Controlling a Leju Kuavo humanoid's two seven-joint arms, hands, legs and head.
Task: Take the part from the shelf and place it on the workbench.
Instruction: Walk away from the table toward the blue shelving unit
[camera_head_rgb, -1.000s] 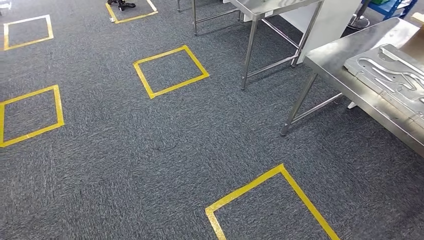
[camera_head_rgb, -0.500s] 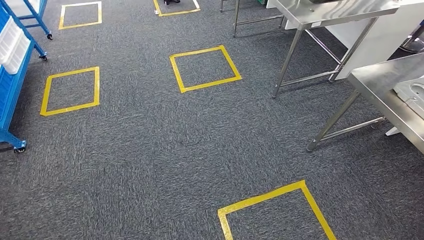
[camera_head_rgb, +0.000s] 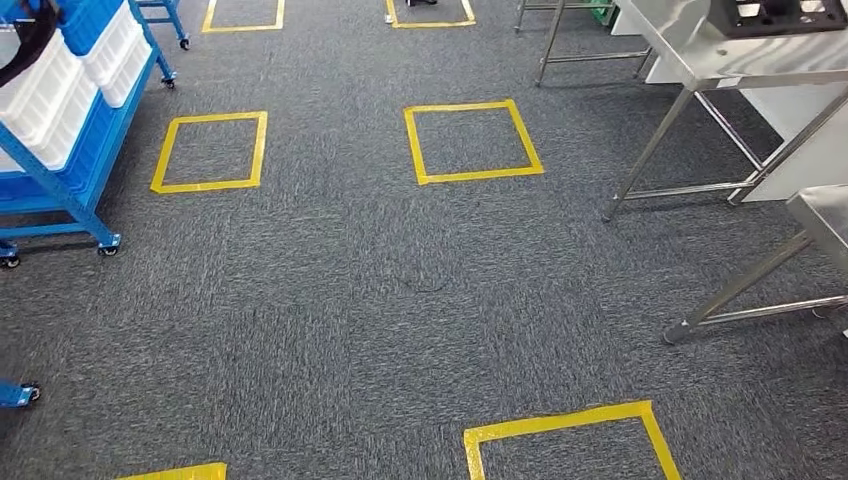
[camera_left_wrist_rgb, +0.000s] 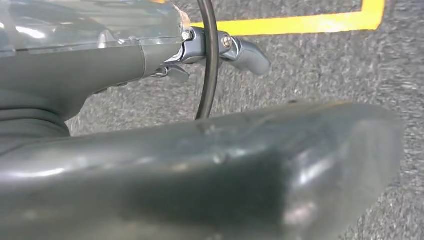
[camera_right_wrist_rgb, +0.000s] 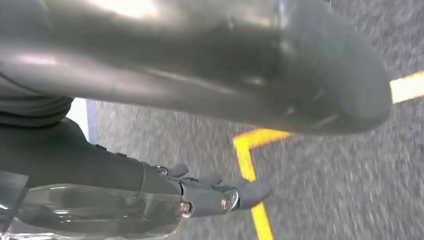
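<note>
Both hands hang over grey carpet: left hand and right hand hold nothing, fingers loosely extended. The blue shelf of white bins stands well apart; the part itself can't be made out.

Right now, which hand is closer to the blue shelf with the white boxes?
Probably the left hand. The blue shelf with white boxes stands on the robot's left side, the steel tables on its right. Both hands, left and right hand, hang over the carpet holding nothing.
</note>
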